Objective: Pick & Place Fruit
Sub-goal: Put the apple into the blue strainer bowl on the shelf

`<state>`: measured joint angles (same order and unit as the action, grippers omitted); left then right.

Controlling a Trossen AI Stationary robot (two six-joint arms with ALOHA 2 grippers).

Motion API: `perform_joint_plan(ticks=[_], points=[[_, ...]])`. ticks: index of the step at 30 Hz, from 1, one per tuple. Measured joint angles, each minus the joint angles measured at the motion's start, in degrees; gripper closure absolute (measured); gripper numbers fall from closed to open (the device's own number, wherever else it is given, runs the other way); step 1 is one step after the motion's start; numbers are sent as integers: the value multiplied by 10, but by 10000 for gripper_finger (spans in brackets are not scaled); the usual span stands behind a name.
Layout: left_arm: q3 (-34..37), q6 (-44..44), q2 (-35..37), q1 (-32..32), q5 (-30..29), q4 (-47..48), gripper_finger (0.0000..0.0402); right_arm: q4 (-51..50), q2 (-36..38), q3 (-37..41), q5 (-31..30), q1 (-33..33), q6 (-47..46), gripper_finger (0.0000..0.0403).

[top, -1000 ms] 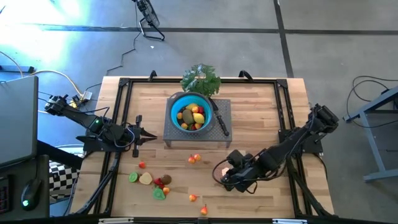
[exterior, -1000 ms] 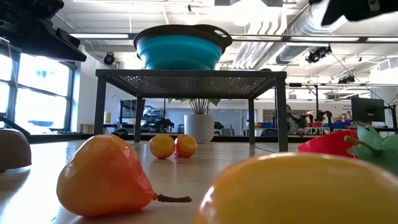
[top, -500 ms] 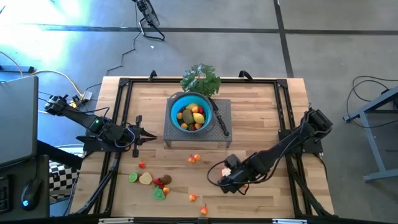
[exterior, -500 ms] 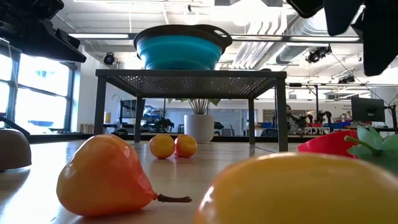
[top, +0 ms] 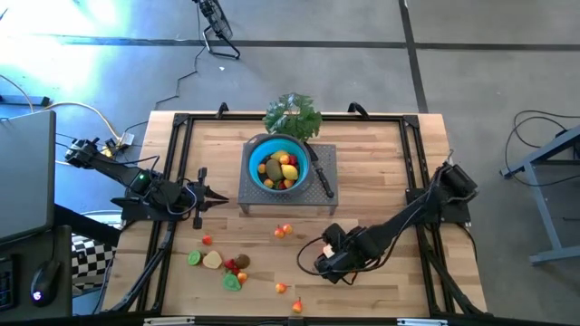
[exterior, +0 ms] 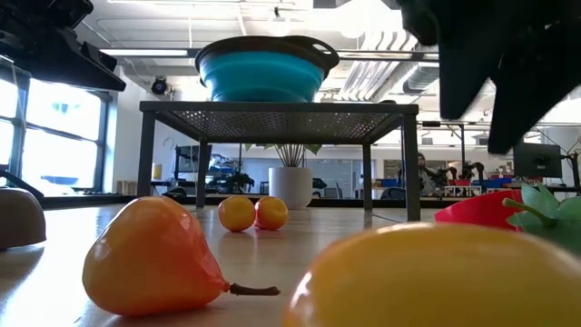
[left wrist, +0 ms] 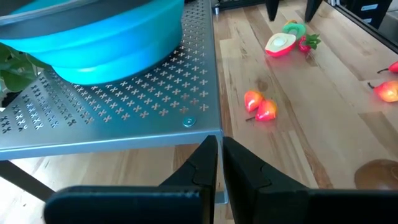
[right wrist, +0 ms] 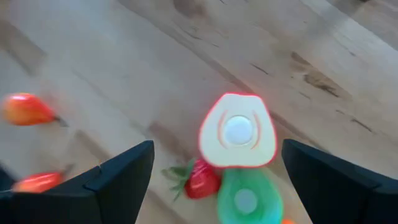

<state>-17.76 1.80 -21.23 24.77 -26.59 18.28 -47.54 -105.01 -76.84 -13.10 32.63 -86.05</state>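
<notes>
Hovering beside two orange fruits [top: 285, 231] near the blue bowl [top: 278, 163], right gripper [top: 323, 263] jaws apart; left gripper [top: 214, 196] jaws together.

Right jaws [top: 319, 263] spread wide above bare counter [top: 381, 172]. Just ahead of them: cream slice [right wrist: 237, 132], strawberry [right wrist: 198, 177], green slice [right wrist: 249, 200], bunched and touching. Open wood around them. Behind my left jaws [top: 222, 197], the metal stand [top: 323, 186] blocks the middle.

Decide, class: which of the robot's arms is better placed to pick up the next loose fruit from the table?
Probably the right. The right gripper is open and low over the front table near the loose fruit; its wrist view shows a red-rimmed slice between its fingers. The left gripper, shut, waits beside the metal stand.
</notes>
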Motion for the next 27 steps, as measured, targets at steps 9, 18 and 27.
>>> perform_joint_plan(ticks=[9,18,27], points=[[0,0,0,0,0,2,380,7,-55,0,1,0,4,58],[0,0,0,0,0,3,380,15,-81,0,-4,0,4,58],[0,15,0,0,0,2,380,14,-80,0,-5,0,-21,58]])
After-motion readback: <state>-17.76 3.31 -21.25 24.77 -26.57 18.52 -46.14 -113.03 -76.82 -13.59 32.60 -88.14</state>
